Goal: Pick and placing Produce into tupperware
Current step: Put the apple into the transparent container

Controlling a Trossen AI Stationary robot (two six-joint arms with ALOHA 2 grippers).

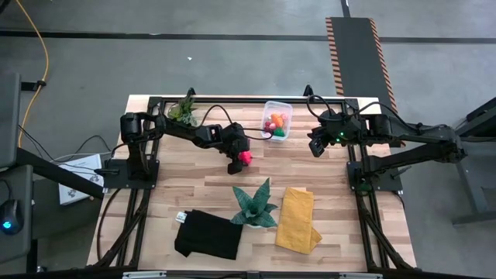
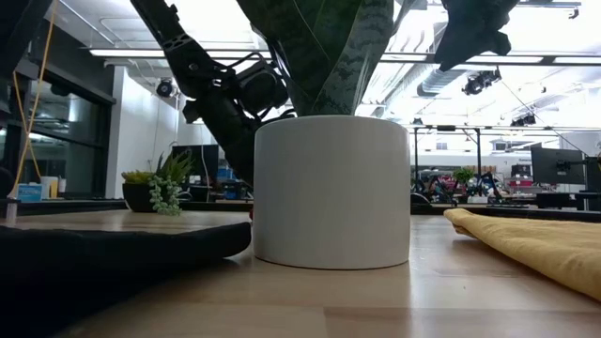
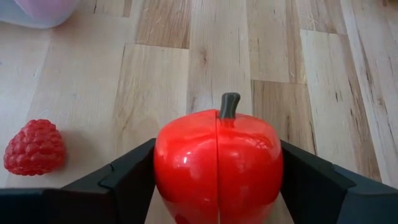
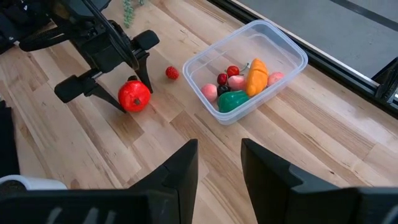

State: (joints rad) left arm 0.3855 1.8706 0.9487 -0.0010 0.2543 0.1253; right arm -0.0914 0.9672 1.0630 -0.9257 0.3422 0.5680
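Left wrist view: left gripper (image 3: 217, 180) pinching red apple (image 3: 217, 165) over table; raspberry (image 3: 35, 147) beside. Tupperware (image 4: 245, 70) near (several produce pieces inside). Right gripper (image 4: 219, 163) hovers, fingers apart, empty.

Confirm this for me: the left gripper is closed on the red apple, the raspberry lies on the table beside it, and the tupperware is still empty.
One thing is wrong: the tupperware is not empty. The right wrist view shows several pieces of produce already inside it. The rest stands: the left gripper is closed on the red apple, and the raspberry lies on the table beside it.
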